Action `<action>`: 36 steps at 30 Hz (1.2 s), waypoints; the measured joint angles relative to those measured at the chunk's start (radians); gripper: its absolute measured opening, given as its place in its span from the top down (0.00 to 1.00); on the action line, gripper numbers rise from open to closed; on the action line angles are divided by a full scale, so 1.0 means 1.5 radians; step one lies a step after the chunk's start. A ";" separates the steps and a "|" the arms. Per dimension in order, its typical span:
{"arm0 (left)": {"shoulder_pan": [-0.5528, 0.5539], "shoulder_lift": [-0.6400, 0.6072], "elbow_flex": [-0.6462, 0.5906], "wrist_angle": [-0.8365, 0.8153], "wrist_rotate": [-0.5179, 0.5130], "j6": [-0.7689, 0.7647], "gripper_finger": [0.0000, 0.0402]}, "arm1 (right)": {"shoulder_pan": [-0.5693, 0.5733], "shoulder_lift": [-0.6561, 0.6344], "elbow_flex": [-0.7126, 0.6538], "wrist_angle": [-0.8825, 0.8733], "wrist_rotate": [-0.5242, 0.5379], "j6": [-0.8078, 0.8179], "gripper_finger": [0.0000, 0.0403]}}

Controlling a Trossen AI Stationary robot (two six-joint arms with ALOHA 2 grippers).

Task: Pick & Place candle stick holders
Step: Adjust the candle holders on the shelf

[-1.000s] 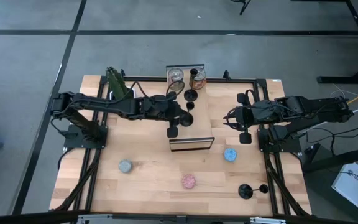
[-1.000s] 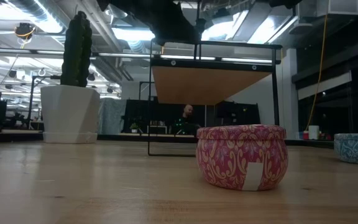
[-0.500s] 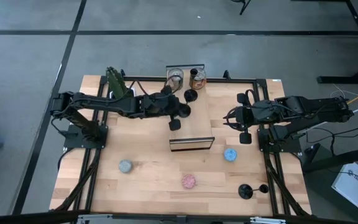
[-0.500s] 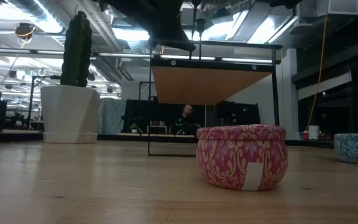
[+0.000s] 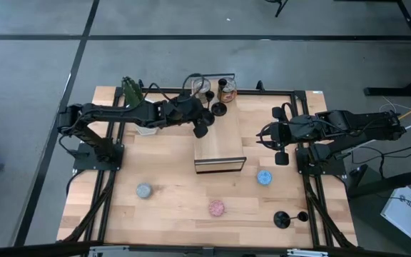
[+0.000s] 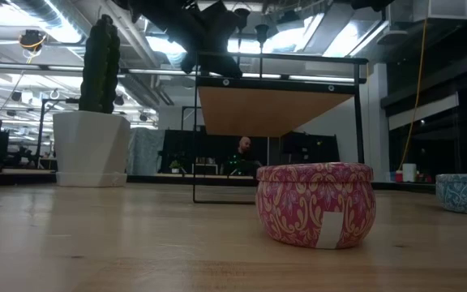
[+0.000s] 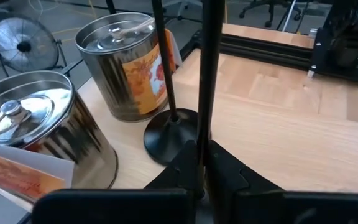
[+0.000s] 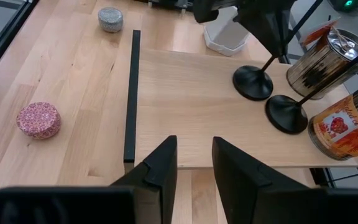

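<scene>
Black candle stick holder (image 5: 200, 131) clamped by its stem in left end effector (image 5: 198, 123) over the raised wooden platform (image 5: 220, 146), upright, beside a second holder (image 5: 218, 109) standing near two metal tins (image 5: 226, 91); right end effector (image 5: 262, 135) idle, fingers apart.

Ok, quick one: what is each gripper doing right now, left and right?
Left gripper: shut on a candle stick holder by its thin stem, over the raised wooden shelf.
Right gripper: open, holding nothing, waiting at the shelf's right side.
</scene>
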 joint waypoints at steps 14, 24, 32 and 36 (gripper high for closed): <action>0.019 -0.005 0.000 -0.009 -0.022 0.002 0.98 | 0.000 0.000 0.000 0.000 0.000 0.000 0.75; 0.023 -0.005 0.000 -0.004 -0.001 0.000 0.94 | 0.000 0.000 0.000 0.000 0.000 0.000 0.75; 0.022 -0.004 -0.002 -0.006 0.012 -0.001 0.89 | 0.000 0.000 0.000 0.000 0.000 0.000 0.75; 0.017 -0.004 -0.002 -0.004 0.012 -0.002 0.85 | 0.000 0.000 0.000 0.000 0.000 0.000 0.75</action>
